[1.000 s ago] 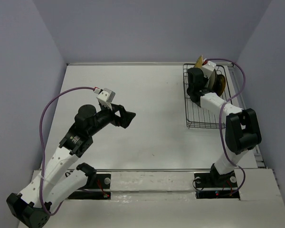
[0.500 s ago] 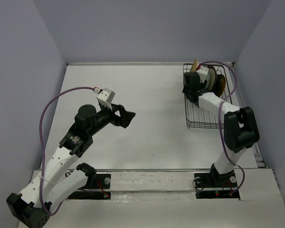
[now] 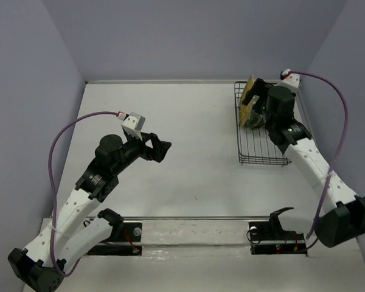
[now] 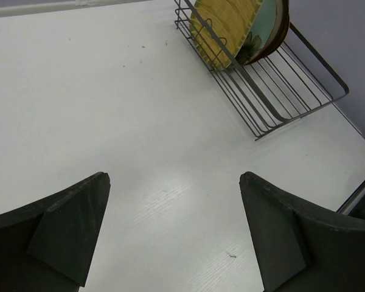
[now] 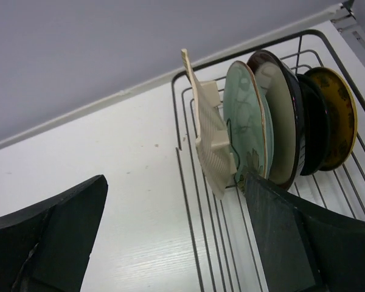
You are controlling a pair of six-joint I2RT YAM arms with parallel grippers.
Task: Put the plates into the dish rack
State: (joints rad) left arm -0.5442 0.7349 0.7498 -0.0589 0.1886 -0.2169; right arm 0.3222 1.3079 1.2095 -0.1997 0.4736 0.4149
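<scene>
The black wire dish rack (image 3: 263, 149) stands at the table's far right. Several plates stand on edge at its far end. In the right wrist view they are a ribbed fan-shaped plate (image 5: 210, 146), a pale green one (image 5: 246, 115), a dark-red-rimmed beige one (image 5: 283, 121), a black one (image 5: 313, 131) and a yellow patterned one (image 5: 339, 115). My right gripper (image 5: 175, 182) is open just in front of them with nothing between its fingers. My left gripper (image 4: 173, 179) hangs open and empty over the bare table middle, far from the rack (image 4: 280, 97).
The near part of the rack floor (image 5: 231, 243) holds no plates. Side walls rise close behind and to the right of the rack. A metal rail (image 3: 310, 131) runs along the table's right edge.
My right gripper has opened and drawn back from the plates, leaving the fan-shaped plate standing in the rack. The right arm's elbow has swung out to the right. The left arm has not moved.
</scene>
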